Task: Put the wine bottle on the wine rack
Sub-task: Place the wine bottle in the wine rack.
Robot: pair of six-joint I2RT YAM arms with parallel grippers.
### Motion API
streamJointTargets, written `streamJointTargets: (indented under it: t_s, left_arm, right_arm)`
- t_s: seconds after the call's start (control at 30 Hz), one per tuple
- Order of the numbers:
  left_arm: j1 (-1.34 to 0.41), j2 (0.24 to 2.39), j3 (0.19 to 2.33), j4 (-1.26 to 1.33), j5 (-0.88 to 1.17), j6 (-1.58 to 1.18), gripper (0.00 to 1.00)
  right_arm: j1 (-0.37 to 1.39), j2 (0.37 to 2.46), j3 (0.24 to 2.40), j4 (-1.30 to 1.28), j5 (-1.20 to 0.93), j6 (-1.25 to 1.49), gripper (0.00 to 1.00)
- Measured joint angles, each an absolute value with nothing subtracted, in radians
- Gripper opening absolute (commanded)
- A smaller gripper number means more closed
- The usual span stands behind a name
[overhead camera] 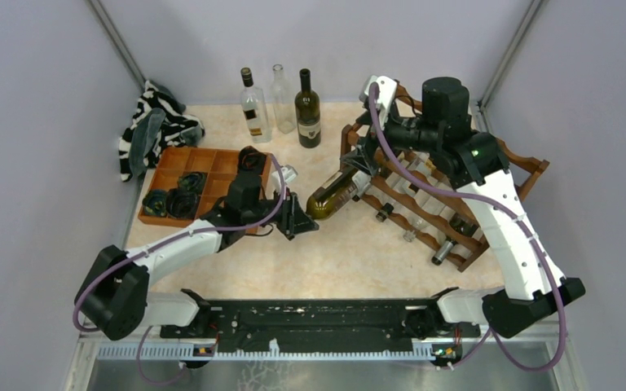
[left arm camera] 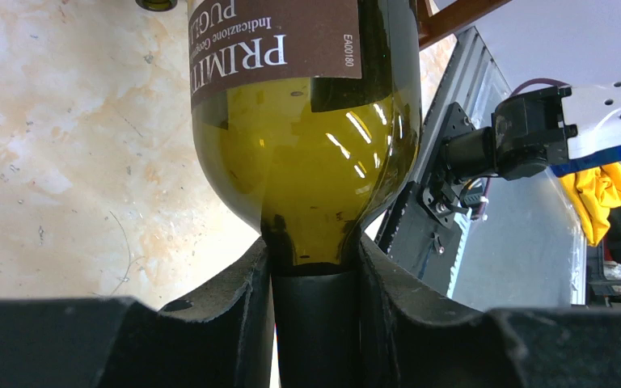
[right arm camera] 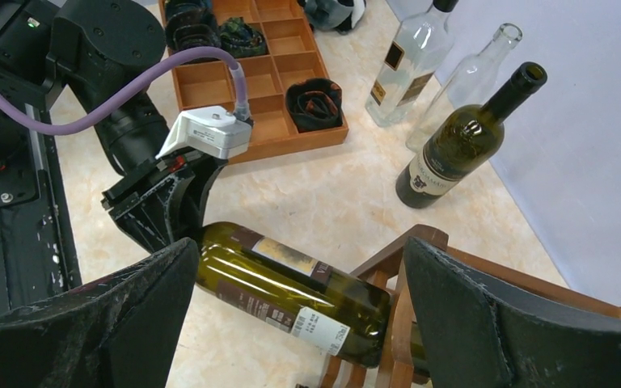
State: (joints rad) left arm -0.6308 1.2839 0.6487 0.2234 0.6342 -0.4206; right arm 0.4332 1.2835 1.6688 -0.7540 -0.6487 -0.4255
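The wine bottle (overhead camera: 334,195) is olive green with a brown label and lies nearly level above the table. My left gripper (overhead camera: 300,218) is shut on its neck; in the left wrist view the black fingers (left arm camera: 238,299) clamp the neck below the shoulder of the bottle (left arm camera: 307,162). Its base end reaches the corner post of the dark reddish-brown wine rack (overhead camera: 530,167), seen close up as the rack (right arm camera: 396,267) in the right wrist view. My right gripper (right arm camera: 299,250) hangs open above the bottle (right arm camera: 283,279) and the rack's end, touching neither.
Three upright bottles stand at the back: a clear labelled one (overhead camera: 254,110), a clear empty one (overhead camera: 282,102), a dark one (overhead camera: 308,110). An orange-brown compartment tray (overhead camera: 204,159) with dark rolled items lies left. A striped cloth (overhead camera: 151,126) is far left. Other bottles (overhead camera: 444,252) lie in the rack.
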Motion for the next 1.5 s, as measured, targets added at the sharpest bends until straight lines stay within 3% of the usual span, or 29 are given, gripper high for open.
streamJointTargets:
  t_s: [0.8, 1.5]
  left_arm:
    - [-0.683, 1.501, 0.918, 0.119, 0.475, -0.308, 0.0]
    - [-0.726, 1.721, 1.179, 0.131, 0.345, -0.272, 0.0]
  right_arm:
    - [0.407, 1.279, 1.647, -0.73, -0.623, -0.398, 0.95]
    - [0.217, 1.278, 1.505, -0.569, -0.657, -0.257, 0.95]
